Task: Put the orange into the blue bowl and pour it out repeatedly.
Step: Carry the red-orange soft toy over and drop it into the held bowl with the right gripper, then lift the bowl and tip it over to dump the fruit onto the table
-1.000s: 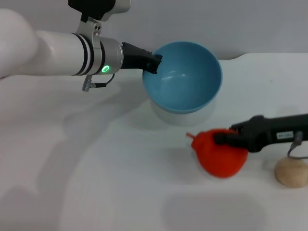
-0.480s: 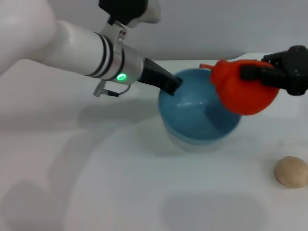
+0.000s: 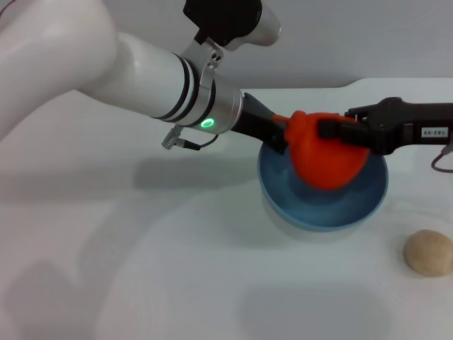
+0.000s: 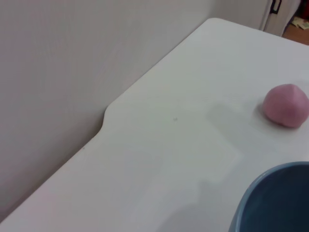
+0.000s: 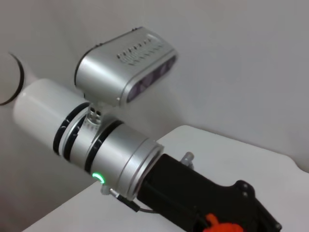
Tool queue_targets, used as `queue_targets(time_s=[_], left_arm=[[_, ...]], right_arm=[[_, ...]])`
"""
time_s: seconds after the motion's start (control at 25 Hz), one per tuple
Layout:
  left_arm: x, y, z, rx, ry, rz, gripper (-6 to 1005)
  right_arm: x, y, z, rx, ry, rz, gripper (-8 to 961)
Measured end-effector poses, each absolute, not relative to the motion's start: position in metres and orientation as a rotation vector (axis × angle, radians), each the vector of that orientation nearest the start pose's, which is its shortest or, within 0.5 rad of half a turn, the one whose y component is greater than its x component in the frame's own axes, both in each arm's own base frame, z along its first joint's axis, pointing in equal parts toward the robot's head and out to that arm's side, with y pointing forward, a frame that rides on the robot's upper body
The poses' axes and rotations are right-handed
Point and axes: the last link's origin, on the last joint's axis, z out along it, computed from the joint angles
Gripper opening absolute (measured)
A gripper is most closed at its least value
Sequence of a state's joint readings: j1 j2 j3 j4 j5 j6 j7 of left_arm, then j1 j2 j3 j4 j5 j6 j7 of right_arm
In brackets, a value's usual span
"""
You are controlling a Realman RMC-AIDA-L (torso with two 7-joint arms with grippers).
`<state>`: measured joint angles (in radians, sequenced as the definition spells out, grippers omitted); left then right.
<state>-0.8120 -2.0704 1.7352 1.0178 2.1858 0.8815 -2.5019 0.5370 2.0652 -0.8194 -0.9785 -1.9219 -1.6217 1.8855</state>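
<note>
Orange over the bowl, ready to drop.

Right gripper (image 3: 333,134), coming in from the right edge of the frame, is closed on the orange (image 3: 325,157), holding it w/ its underside just inside the blue bowl (image 3: 322,212), center-right of frame. Left gripper (image 3: 277,138), from upper left, is clamped on the bowl's far-left rim, holding it up above the worktop (image 3: 177,269). To do it well: keep the fruit centered, go lower so it doesn't bounce, then let go; left arm shouldn't tilt yet. Tan ball (image 3: 428,253) sits lower right, well apart.
</note>
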Motion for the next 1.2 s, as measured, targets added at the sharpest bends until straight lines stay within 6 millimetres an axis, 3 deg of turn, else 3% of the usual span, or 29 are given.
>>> queue_targets(time_s=[0.12, 0.4, 0.48, 0.56, 0.64, 0.68, 0.8, 0.96, 1.0, 1.12, 1.2], left_arm=[[-0.092, 0.397, -0.094, -2.7, -0.588, -0.027, -1], [-0.096, 0.399, -0.093, -2.683, -0.604, -0.035, -1], [-0.098, 0.401, -0.093, -2.669, -0.598, -0.036, -1], [-0.101, 0.403, -0.092, -2.654, -0.591, -0.037, -2], [-0.104, 0.407, -0.091, -2.631, -0.58, -0.043, -2], [-0.104, 0.408, -0.09, -2.622, -0.571, -0.045, -2], [-0.105, 0.414, -0.088, -2.588, -0.488, -0.031, -2], [-0.093, 0.42, -0.086, -2.56, -0.336, 0.01, -1], [-0.093, 0.42, -0.086, -2.56, -0.336, 0.01, -1], [-0.077, 0.417, -0.09, -2.547, -0.152, -0.008, -1], [-0.068, 0.411, -0.095, -2.526, 0.009, -0.016, -1]], right_arm=[[0.21, 0.354, 0.041, -2.734, 0.856, 0.713, 46], [0.212, 0.354, 0.047, -2.709, 0.847, 0.726, 179], [0.215, 0.352, 0.057, -2.675, 0.802, 0.752, 217], [0.224, 0.348, 0.081, -2.561, 0.603, 0.785, 255], [0.228, 0.346, 0.088, -2.523, 0.56, 0.796, 387], [0.236, 0.343, 0.095, -2.476, 0.527, 0.802, 453], [0.262, 0.332, 0.108, -2.356, 0.414, 0.775, 487], [0.305, 0.308, 0.099, -2.215, 0.431, 0.805, 518], [0.305, 0.308, 0.099, -2.215, 0.431, 0.805, 522], [0.334, 0.288, 0.091, -2.058, 0.482, 0.861, 535], [0.341, 0.283, 0.089, -2.003, 0.493, 0.881, 604]])
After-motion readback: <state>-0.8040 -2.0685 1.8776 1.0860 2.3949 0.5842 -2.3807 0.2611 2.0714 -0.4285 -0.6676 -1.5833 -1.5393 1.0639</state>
